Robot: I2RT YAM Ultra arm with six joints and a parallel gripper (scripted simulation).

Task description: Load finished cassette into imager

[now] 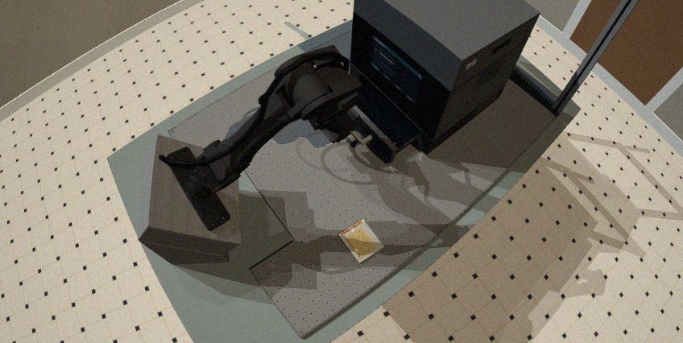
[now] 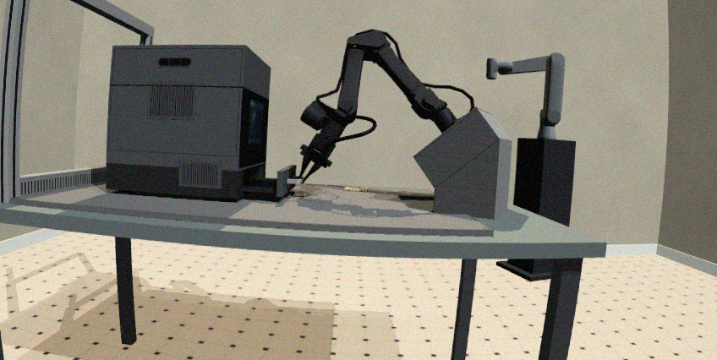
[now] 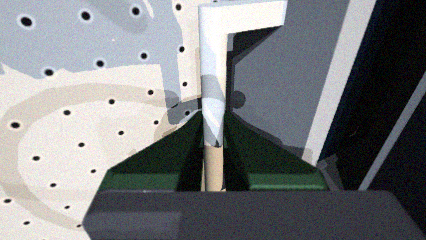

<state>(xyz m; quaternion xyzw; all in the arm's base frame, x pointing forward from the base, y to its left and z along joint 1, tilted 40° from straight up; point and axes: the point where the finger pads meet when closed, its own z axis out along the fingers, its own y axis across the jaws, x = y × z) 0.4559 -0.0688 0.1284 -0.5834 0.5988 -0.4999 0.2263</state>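
The gel imager IM (image 1: 445, 18) (image 2: 176, 120) is a dark box at the back of the table. Its drawer (image 1: 378, 145) (image 2: 284, 178) stands out a little way at the bottom front; I cannot see the glass inside. My gripper (image 1: 357, 138) (image 2: 302, 177) (image 3: 213, 120) is shut on the drawer's pale handle (image 1: 364, 138) (image 2: 294, 181) (image 3: 215, 65), just above the board. The finished cassette (image 1: 361, 240) (image 2: 354, 188), a flat amber plate with a white rim, lies on the board well away from the gripper, towards the front edge.
The perforated board (image 1: 335, 291) covers the table's middle. The arm's slanted grey base block (image 1: 192, 215) (image 2: 467, 170) stands beside it. A metal frame (image 1: 598, 43) (image 2: 9, 79) stands behind IM. A dark pedestal with a small grey robot arm on it stands on the floor beyond the table.
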